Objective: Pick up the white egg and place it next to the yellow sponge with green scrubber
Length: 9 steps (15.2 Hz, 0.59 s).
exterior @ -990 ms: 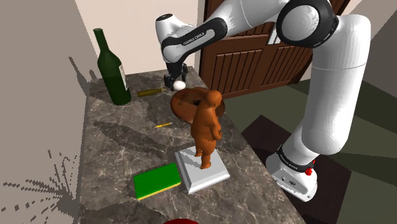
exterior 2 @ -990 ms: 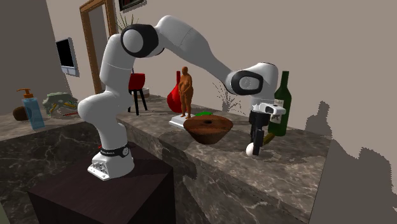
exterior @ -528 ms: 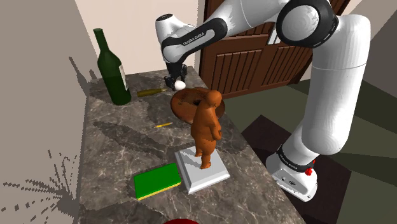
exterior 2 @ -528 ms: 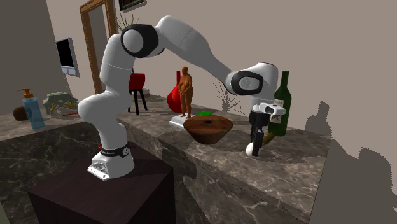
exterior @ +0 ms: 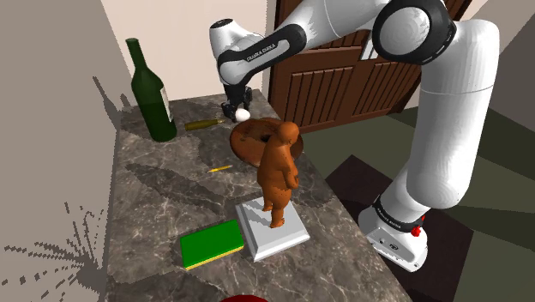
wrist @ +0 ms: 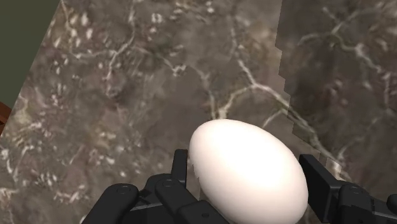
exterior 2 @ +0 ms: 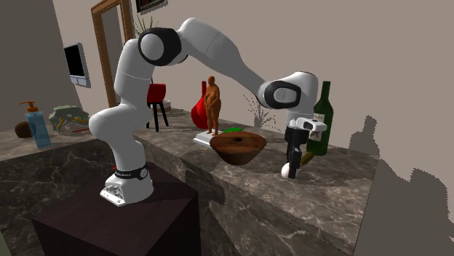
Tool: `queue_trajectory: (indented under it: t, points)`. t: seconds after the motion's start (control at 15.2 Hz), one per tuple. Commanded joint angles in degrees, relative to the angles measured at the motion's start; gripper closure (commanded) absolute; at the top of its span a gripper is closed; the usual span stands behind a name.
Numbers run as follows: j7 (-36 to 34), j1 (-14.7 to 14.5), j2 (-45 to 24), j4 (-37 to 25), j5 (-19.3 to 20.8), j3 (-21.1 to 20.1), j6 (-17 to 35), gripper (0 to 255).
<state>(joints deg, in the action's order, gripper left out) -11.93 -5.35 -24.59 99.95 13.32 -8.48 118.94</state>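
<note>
Since the white egg [wrist: 245, 181] sits clasped between the two black fingers of the gripper [wrist: 248, 162], jaws drawn in against its sides, the grasp looks made; the carry and the placing are what remain. In the shoulder view the egg hangs at the fingertips over the far end of the marble counter [exterior: 154, 197], just beyond the brown bowl [exterior: 255, 139] and right of the green bottle [exterior: 151, 93]. Whether it has cleared the stone I cannot tell. The yellow sponge [exterior: 212, 244], green face up, lies well apart at the near end, just left of the white base [exterior: 276, 232] under the orange figurine [exterior: 279, 172]
</note>
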Motion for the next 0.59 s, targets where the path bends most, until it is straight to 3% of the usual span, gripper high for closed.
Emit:
queue_trajectory:
  t: [0.0, 0.53]
  points:
    - [0.14, 0.02, 0.38, -0.25, -0.12, -0.05, -0.60, 255]
    - [1.19, 0.11, 2.94, -2.81, -0.96, -0.37, -5.62, 255]
